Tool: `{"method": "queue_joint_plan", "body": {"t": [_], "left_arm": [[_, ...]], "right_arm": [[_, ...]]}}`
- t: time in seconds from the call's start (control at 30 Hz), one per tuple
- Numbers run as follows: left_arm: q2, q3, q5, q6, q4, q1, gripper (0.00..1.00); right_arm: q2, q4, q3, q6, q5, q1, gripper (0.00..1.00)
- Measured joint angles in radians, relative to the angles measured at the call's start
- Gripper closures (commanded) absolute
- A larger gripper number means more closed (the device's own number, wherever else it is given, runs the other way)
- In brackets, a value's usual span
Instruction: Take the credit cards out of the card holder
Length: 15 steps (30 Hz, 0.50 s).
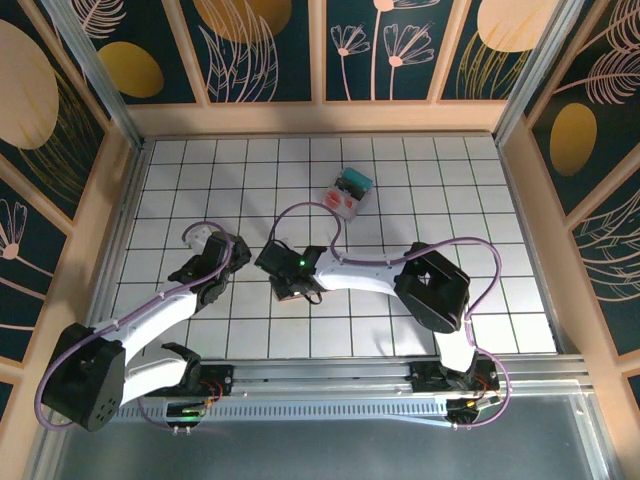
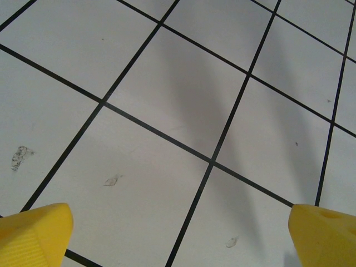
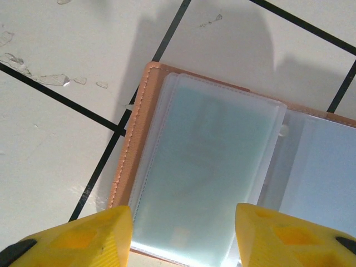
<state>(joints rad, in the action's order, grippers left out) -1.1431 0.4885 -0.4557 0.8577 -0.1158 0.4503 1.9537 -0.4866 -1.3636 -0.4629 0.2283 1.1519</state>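
The card holder (image 3: 129, 167) lies open on the white gridded table, with a tan stitched leather edge and clear sleeves inside. The nearest sleeve (image 3: 206, 161) shows a pale blue-green face; I cannot tell whether that is one of the credit cards. My right gripper (image 3: 183, 233) hovers just over this sleeve, its yellow fingers (image 3: 83, 239) apart at either side of it, open. In the top view the right gripper (image 1: 288, 282) covers most of the holder (image 1: 283, 294). My left gripper (image 1: 218, 272) sits to its left, open wide (image 2: 181, 233) over bare tiles.
A clear plastic box (image 1: 348, 192) with red and teal contents stands at the back centre. Wooden walls fence the table (image 1: 450, 180) on three sides. The right arm's elbow (image 1: 432, 288) rises at the right front, with its cable looping above.
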Motion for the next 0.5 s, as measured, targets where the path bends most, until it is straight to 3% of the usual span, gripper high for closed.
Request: {"method": "queue_joint_plan", "body": {"t": [0.5], "left_arm": [[0.000, 0.000, -0.001, 0.000, 0.000, 0.000, 0.01]], "right_arm": [[0.043, 0.035, 0.021, -0.014, -0.027, 0.000, 0.50]]}}
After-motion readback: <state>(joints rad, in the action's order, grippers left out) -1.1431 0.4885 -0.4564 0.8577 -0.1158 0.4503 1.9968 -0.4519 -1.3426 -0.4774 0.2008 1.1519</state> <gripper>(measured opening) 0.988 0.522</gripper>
